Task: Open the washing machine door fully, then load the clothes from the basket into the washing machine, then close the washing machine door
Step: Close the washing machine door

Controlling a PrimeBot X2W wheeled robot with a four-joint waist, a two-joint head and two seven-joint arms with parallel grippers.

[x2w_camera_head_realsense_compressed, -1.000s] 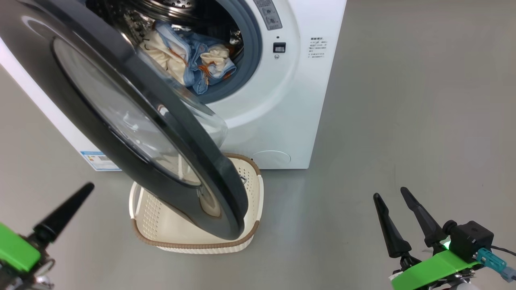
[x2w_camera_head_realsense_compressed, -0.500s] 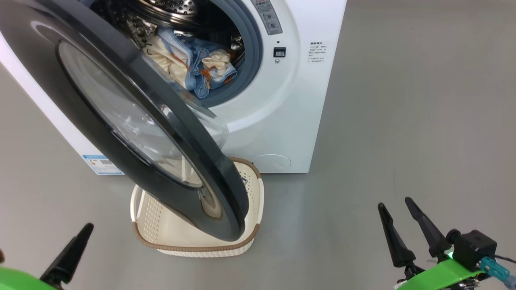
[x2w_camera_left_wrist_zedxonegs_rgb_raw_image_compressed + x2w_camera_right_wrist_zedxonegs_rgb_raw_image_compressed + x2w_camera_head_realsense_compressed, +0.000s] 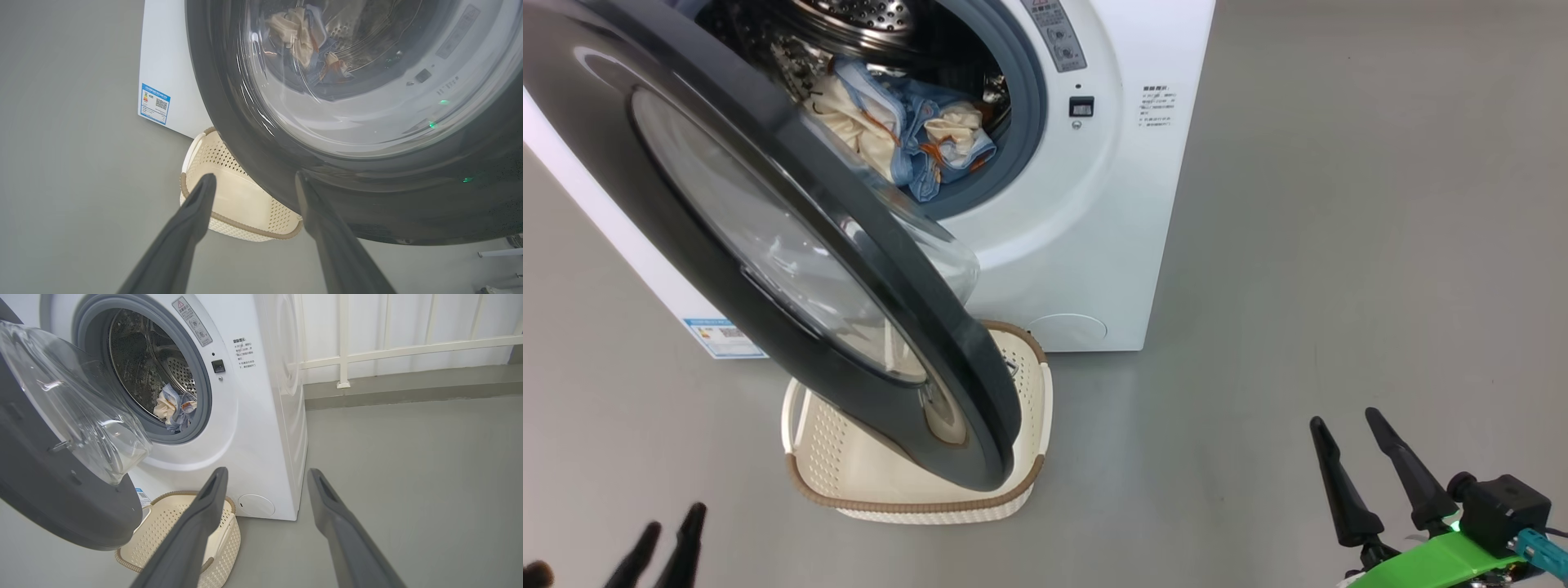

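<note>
The white washing machine [image 3: 1094, 229] stands with its black-rimmed door [image 3: 727, 269] swung partway out, the lower edge hanging over the basket [image 3: 915, 506]. The clothes [image 3: 907, 139], blue and cream, lie inside the steel drum; they are also visible through the door glass [image 3: 302, 36] and past the seal [image 3: 173, 410]. The part of the basket's inside that shows is bare. My left gripper [image 3: 672, 519] is open at the lower left, short of the door's outer face [image 3: 245, 134]. My right gripper [image 3: 1343, 418] is open over the floor, right of the machine, holding nothing.
Grey floor surrounds the machine. A blue label [image 3: 155, 103] marks its lower corner. A white railing [image 3: 343, 355] and wall run behind the machine's right side. The basket [image 3: 171, 494] sits tight against the machine's front, under the door.
My left gripper has sunk toward the bottom-left corner of the head view, and both its fingers now show. My right gripper has slid lower and rightward. Door, clothes and basket stay put.
</note>
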